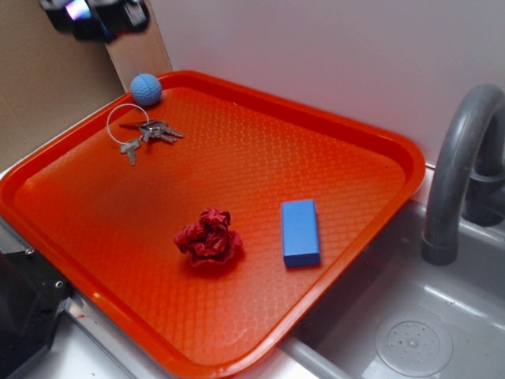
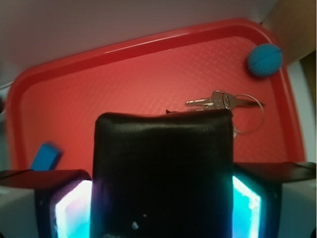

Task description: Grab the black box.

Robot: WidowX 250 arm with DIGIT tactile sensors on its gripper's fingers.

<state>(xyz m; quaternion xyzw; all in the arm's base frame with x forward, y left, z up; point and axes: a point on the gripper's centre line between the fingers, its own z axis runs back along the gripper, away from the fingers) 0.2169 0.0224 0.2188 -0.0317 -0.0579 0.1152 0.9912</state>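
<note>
I read both views with the orange tray as my landmark; it fills most of the exterior view and sits tilted, its near-right corner overhanging a grey sink basin. A grey faucet curves up just beyond the tray's right edge. A dark machine body shows off the tray's near-left corner.

The gripper is high over the tray's far-left corner; in the exterior view I only catch its blurred dark underside at the top of the frame. From the wrist view I see the black box clamped between the two fingers, lifted clear of the tray surface, its matte front face filling the middle of the frame. Cyan-lit pads press against both of its sides. The jaws are closed onto the box, held apart only by its width.

On the tray:
- blue block, flat, lying toward the tray's right side near the front rim.
- crumpled red cloth, just left of the block, near the tray's middle-front, apart from the block.
- blue ball, in the tray's far-left corner, touching or almost touching the rim.
- keys on a ring, just in front of the ball, near the tray's left rim, apart from the ball.
</note>
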